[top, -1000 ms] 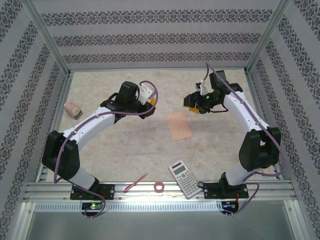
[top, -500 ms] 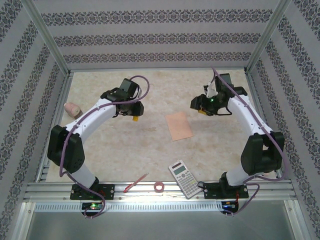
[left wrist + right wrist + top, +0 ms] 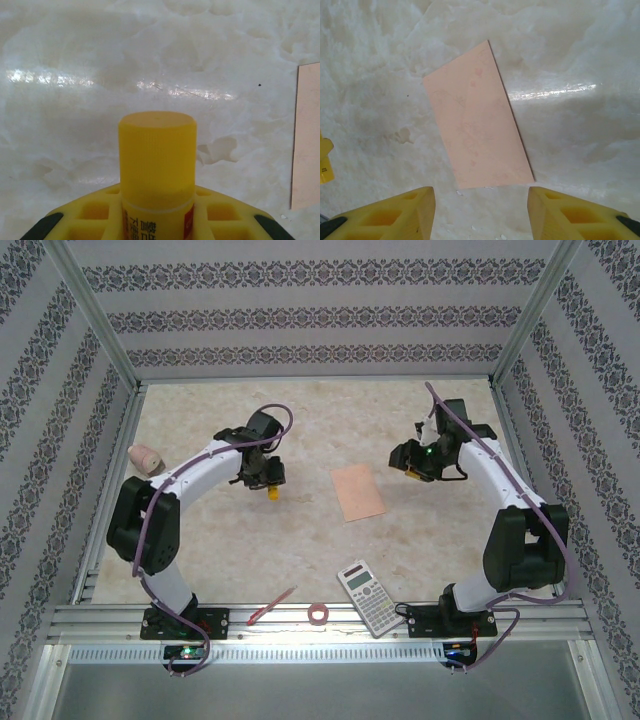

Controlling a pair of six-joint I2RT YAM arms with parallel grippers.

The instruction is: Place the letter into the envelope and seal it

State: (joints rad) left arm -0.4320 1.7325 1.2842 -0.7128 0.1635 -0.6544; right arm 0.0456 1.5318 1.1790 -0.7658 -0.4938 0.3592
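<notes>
The left arm [image 3: 190,472] had bent in closer than a moment before, and the right arm [image 3: 497,480] had slid a little outward. The envelope [image 3: 358,492] had not moved. It lay flat between the two grippers, its long side running away from the arms, a bit slanted. The right gripper [image 3: 409,462] pointed down beside it, fingers wide apart. The left gripper [image 3: 268,478] squeezed a glue stick [image 3: 157,150], yellow cap out front.
</notes>
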